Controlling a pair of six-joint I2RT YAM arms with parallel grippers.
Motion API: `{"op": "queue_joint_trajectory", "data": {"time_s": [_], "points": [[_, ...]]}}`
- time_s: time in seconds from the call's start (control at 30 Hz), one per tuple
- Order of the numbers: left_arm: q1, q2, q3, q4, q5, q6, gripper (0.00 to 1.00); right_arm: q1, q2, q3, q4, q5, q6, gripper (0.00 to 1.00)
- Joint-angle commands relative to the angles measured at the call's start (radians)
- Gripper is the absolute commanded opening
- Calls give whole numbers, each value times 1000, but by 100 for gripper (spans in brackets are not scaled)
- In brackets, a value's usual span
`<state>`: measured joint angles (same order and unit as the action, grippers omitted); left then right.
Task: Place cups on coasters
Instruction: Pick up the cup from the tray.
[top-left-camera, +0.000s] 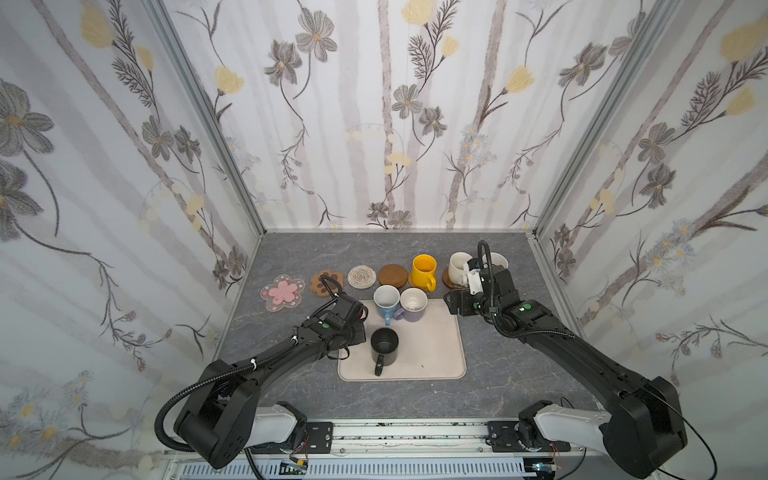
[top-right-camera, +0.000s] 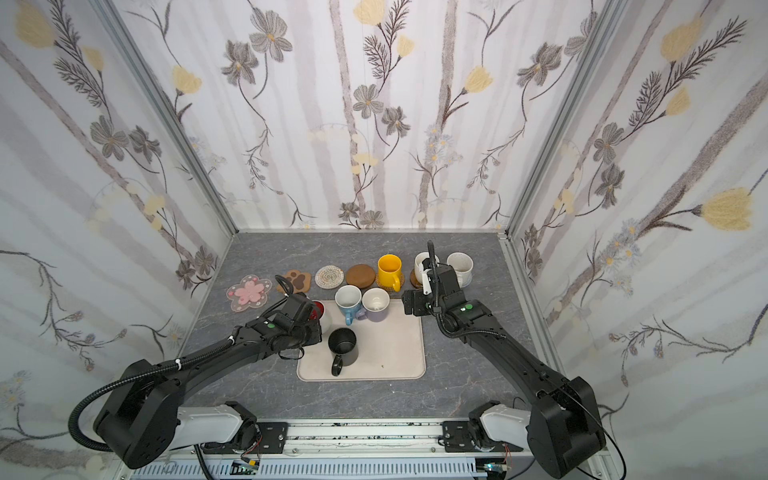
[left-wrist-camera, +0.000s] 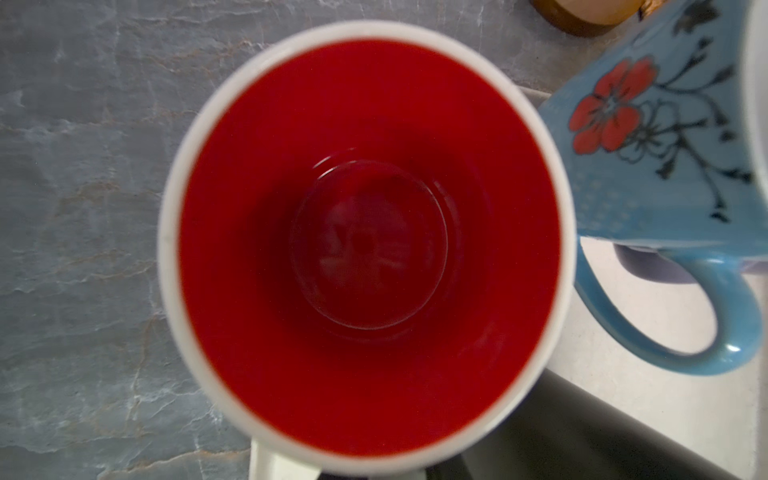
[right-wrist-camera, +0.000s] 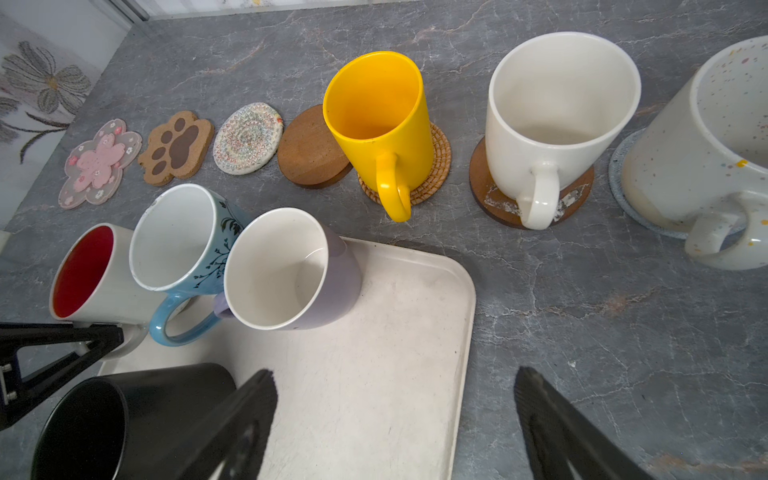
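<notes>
My left gripper (right-wrist-camera: 112, 336) is shut on the handle of the white cup with red inside (left-wrist-camera: 365, 241), which stands at the tray's left edge. The light blue (top-left-camera: 386, 301), lavender (top-left-camera: 413, 305) and black (top-left-camera: 384, 345) cups stand on the tray. At the back, the yellow cup (top-left-camera: 424, 268) sits on the rattan coaster (right-wrist-camera: 440, 166), a cream-white cup (right-wrist-camera: 557, 124) on the glossy brown disc (right-wrist-camera: 490, 195), and a speckled cream cup (right-wrist-camera: 706, 137) on the grey knitted coaster (right-wrist-camera: 621, 174). My right gripper (right-wrist-camera: 395, 382) hangs open over the tray's right edge.
Bare coasters lie in a row at the back left: pink blossom (top-left-camera: 282, 293), brown paw (top-left-camera: 327, 281), whitish woven (top-left-camera: 361, 276), wooden disc (top-left-camera: 392, 275). The beige tray (top-left-camera: 432, 353) lies mid-table. Papered walls close in three sides.
</notes>
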<state>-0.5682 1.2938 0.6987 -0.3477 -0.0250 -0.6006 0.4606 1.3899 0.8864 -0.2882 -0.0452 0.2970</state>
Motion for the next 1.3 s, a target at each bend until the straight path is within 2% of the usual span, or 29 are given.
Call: {"op": "queue_joint_trajectory", "data": {"time_s": [0.0,0.23,0.57,0.83,1.17,1.27], "points": [[1,-23,43,-5,-28,27,0,0,-3,-4,56,-16,-6,90],[9,-58,131,-64,-67,78,0,1,-11,-7,61,-22,-4,90],[47,-28,297,-115,-79,203,0,0,-10,-1,74,-31,0,90],[86,82,476,-117,0,366,0,-5,6,25,101,-44,5,90],[136,324,686,-111,170,516,0,-39,34,48,136,-90,-1,90],[139,408,752,-111,178,553,0,-57,42,48,149,-109,0,89]]}}
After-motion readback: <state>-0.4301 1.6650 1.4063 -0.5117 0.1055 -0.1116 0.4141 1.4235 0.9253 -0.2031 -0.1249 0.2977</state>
